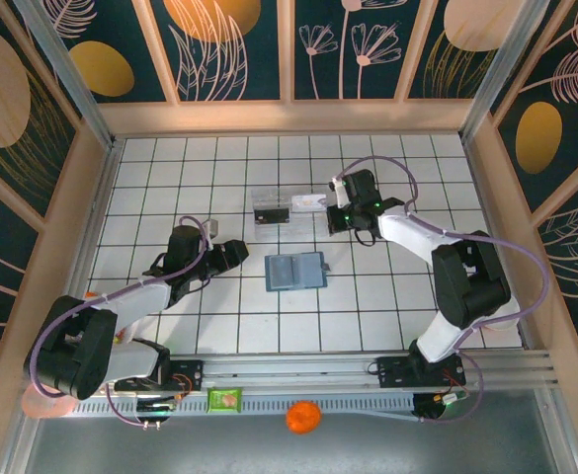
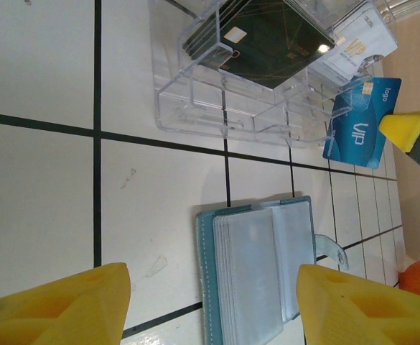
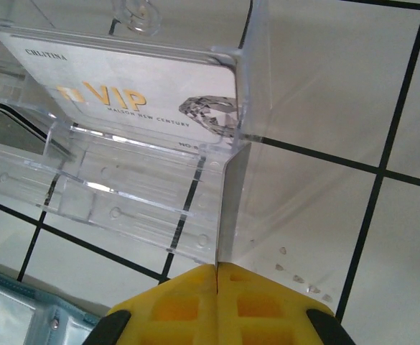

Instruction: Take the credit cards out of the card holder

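Right gripper [image 1: 334,210] first: from the top camera I see it far out on the table [image 1: 170,168], its tip just beside the right end of the clear tray [image 1: 271,207], where a white card [image 1: 308,202] shows. From this height I cannot tell how its jaws stand. The left gripper [image 1: 237,254] hovers left of the holder [image 1: 296,270], jaws apart, nothing between them. The holder lies open and flat near the middle of the table, nearer to me than the tray and apart from it.

From the left wrist, the two yellow fingers [image 2: 59,305] of the left gripper [image 2: 213,291] stand wide and grasp nothing. Just beyond them lies the holder [image 2: 256,266], open, its clear sleeves facing up. Further on is the tray [image 2: 195,108] with a dark card [image 2: 267,43] in it and the white card [image 2: 357,43], with gold VIP letters, at its end. A blue card [image 2: 360,122] stands upright at that same end, and a yellow finger [image 2: 405,131] of the right gripper touches its edge.

From the right wrist, the right gripper [image 3: 217,277] is clenched: its fingers [image 3: 177,302] meet on the thin edge of the blue card [image 3: 224,208], which rises against the corner of the tray [image 3: 123,208]. The white card [image 3: 123,86] is inside the tray. A corner of the holder [image 3: 8,313] shows at the lower left.
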